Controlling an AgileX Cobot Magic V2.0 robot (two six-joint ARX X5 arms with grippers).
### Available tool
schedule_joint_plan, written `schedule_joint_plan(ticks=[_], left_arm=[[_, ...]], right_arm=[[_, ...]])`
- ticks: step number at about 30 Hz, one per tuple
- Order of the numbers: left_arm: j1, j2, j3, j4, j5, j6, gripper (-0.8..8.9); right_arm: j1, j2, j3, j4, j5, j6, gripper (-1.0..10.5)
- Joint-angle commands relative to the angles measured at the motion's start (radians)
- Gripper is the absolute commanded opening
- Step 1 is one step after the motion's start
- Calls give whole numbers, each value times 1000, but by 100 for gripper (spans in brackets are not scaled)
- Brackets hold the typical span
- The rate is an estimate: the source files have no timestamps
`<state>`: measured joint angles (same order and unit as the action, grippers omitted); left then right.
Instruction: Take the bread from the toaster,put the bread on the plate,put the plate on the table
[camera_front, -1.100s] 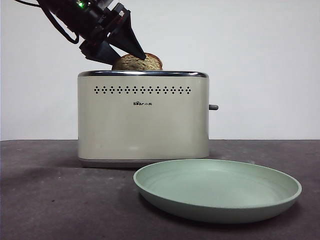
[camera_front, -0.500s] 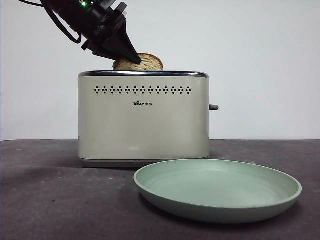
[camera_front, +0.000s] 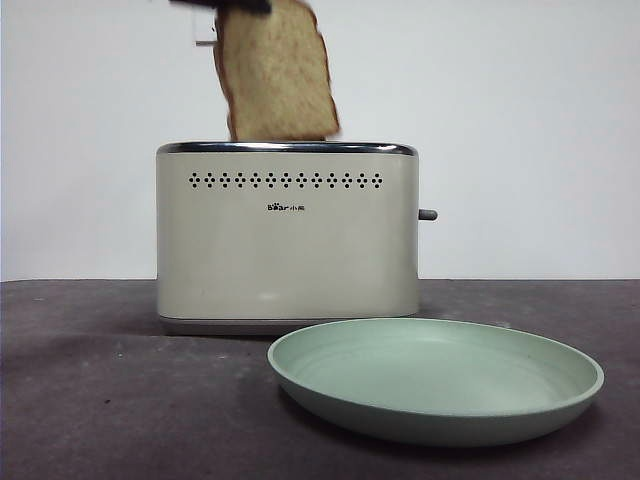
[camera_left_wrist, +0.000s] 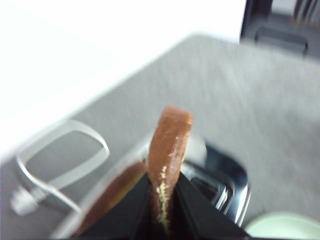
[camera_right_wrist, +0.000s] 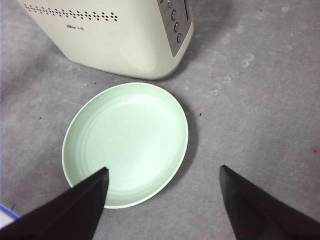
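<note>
Hanging above the toaster, the bread is nearly clear of the slot, tilted a bit, its lower edge level w/ the chrome rim. Left gripper is clamped tight on its crust, jaws pinching both sides; in the front view only a dark tip of it shows at 12 o'clock of the slice. Wrist pic is blurred. Plate sits flat on the table at about 5 o'clock from the toaster, just in front of it & not touching. Right gripper hovers over the plate's near rim w/ jaws spread wide, holding nothing.
</note>
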<state>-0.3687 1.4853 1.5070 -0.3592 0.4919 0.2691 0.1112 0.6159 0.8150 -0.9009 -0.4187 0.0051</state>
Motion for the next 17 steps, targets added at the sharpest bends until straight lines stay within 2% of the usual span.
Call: schedule_joint_plan(ticks=[1,6,17], left_arm=[[-4,-48,26,3,-1,-33,6],[-4,-184,26,-93,-2,-81,6],[-2,-395,25,-390,-55,-76,6]], right_arm=[[3,16,17,11,0,10,358],[4,75,17,32,0,18,358],[27,325,17,137,-3,21,357]])
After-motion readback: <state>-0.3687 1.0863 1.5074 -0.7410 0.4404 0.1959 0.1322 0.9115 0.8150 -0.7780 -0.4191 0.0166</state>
